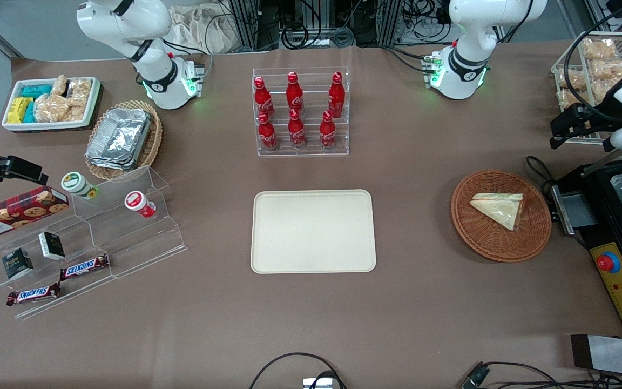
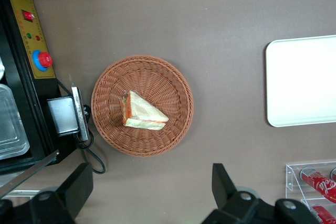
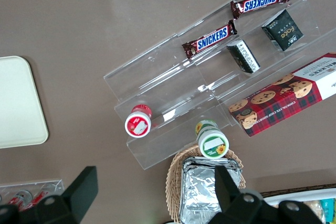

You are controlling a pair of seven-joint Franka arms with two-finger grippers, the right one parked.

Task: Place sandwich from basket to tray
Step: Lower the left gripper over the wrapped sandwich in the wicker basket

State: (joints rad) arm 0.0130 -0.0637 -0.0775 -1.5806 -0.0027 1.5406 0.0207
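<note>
Brown matting covers the desk (image 1: 413, 302), with cables and rack legs along its edge farthest from the front camera. At the middle lies the tray (image 1: 313, 231) – bare. Toward the working arm's end sits the basket (image 1: 501, 216), holding the sandwich (image 1: 499, 208). High above, the pincer (image 2: 149, 192) hangs spread, gripping nothing.

"SNICKERS" on two candy bars (image 3: 210, 39); "Coca-Cola" script on the red bottles (image 1: 296, 128).
</note>
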